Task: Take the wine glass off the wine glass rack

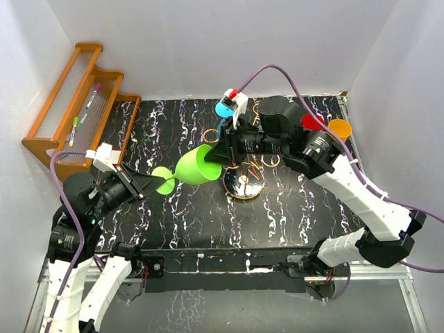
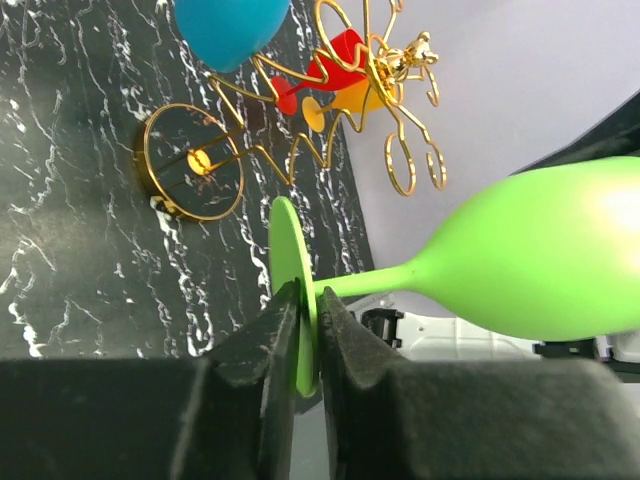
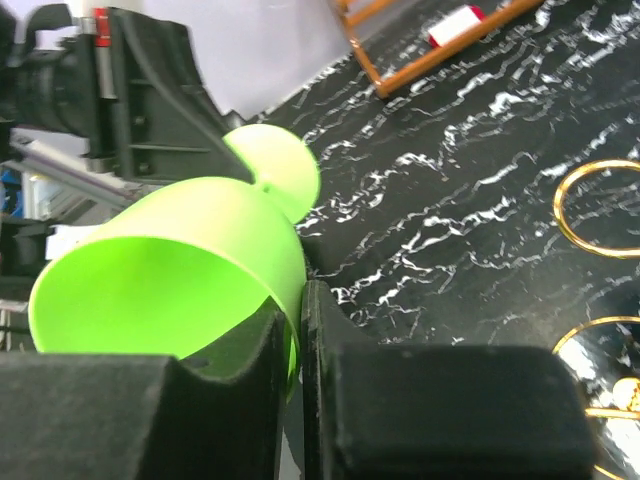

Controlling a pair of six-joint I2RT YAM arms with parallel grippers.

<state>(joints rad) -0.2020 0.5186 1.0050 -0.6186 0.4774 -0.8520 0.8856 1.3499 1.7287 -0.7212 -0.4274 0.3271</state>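
Green wine glass [image 1: 194,168] lies level beside gold wine glass rack [image 1: 244,187], foot pointing away; left gripper [image 1: 154,184] clamps foot, right gripper [image 1: 218,156] clamps rim.

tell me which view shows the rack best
Left wrist: the wine glass rack shows base, post and loops. In top external the right arm hides most of it; right wrist catches only ring edges.
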